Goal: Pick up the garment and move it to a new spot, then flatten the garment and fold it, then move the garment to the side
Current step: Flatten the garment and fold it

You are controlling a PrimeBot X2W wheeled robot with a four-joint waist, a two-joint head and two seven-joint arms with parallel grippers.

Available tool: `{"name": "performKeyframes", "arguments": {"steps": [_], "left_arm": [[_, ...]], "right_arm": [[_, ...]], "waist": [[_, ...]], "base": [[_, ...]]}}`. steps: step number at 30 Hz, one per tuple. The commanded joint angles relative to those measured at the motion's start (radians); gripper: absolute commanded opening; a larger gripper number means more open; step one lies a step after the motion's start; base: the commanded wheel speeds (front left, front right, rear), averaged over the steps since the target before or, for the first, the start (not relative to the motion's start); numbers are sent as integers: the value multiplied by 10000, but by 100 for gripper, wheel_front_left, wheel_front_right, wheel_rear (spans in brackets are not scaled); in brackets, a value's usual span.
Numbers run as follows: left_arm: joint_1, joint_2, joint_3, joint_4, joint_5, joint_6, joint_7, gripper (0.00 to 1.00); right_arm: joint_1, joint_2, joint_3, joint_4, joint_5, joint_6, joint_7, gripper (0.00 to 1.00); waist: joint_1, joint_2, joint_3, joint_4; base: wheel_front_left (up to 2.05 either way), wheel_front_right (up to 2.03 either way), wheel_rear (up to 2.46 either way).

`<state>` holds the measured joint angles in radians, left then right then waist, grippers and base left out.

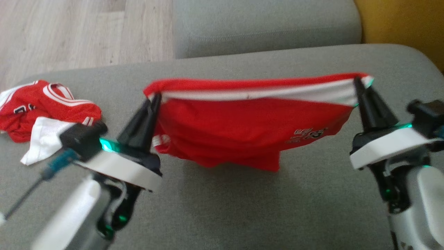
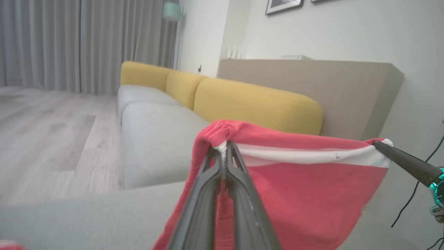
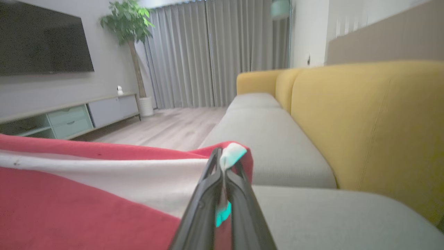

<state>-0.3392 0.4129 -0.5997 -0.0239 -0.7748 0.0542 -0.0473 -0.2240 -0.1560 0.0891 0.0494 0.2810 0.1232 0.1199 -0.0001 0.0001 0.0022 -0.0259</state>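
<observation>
Going left to right: at the far left edge of the grey sofa seat (image 1: 242, 208) there was a crumpled jersey (image 1: 45, 104), red with white trim, lying in a heap. A white cloth (image 1: 43, 139) poked out at its lower side, and it was hard to tell if that was part of the jersey or a separate piece.

Next came the left gripper (image 1: 155, 99), its fingers pressed together on the left corner of the garment (image 1: 249, 132), right at the white band (image 1: 263, 93) along the top edge. The garment was red with some printing near its right side. It hung stretched out over the middle of the seat, and its bottom sagged toward the cushion. Whether it touched the cushion wasn't clear. Over on the right, the right gripper (image 1: 357, 81) was pinched onto the other corner of the same band.

It looked light, soft and totally floppy, probably a bit slick too. So the band corners seemed like the smart place to hold it, since the fabric is doubled up there and keeps the top edge taut.

Count: two red garments, one white cloth and two grippers, both gripping.
</observation>
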Motion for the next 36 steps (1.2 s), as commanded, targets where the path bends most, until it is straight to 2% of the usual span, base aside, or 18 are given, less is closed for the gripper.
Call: {"name": "performKeyframes", "arguments": {"steps": [1, 8, 13, 18, 24, 30, 33, 36], "left_arm": [[-889, 531, 677, -845, 22, 116, 218, 0], [-1965, 1425, 1144, -3199, 84, 396, 1488, 0], [-2648, 1724, 1343, -3362, -65, 443, 2201, 0], [-3515, 1540, 1386, -2437, -420, 224, 2596, 0], [-5459, 1089, 1413, -433, -248, -327, 2475, 0], [-7770, 434, 1861, 1276, 355, -692, 1025, 0], [-8270, 162, 1972, 1916, 391, -844, 474, 0], [-8101, -105, 1715, 2313, 298, -1098, 312, 0]], "right_arm": [[-152, -134, 28, -964, -33, 75, 113, 0], [108, -30, -303, -3742, -584, 75, 852, 0], [-122, -59, -281, -4513, -952, 75, 1419, 0], [-1178, -58, 44, -3710, -862, 75, 1634, 0], [-4251, 108, 408, -1293, -949, 75, 837, 0], [-7046, 728, 210, 150, -1447, 75, -549, 0], [-7540, 899, 137, 515, -1642, 75, -1024, 0], [-7287, 978, 354, 796, -1672, 75, -1296, 0]], "waist": [[1, -1, -235, -84], [1, -1, -384, -239], [1, -1, -76, -412], [1, -1, 955, -632], [1, -1, 2313, -1023], [1, -1, 3164, -1376], [1, -1, 3475, -1473], [1, -1, 3833, -1453]], "base": [[0, 0, 0], [0, 0, 0], [0, 0, 0], [0, 0, 0], [0, 0, 0], [0, 0, 0], [0, 0, 0], [0, 0, 0]]}}
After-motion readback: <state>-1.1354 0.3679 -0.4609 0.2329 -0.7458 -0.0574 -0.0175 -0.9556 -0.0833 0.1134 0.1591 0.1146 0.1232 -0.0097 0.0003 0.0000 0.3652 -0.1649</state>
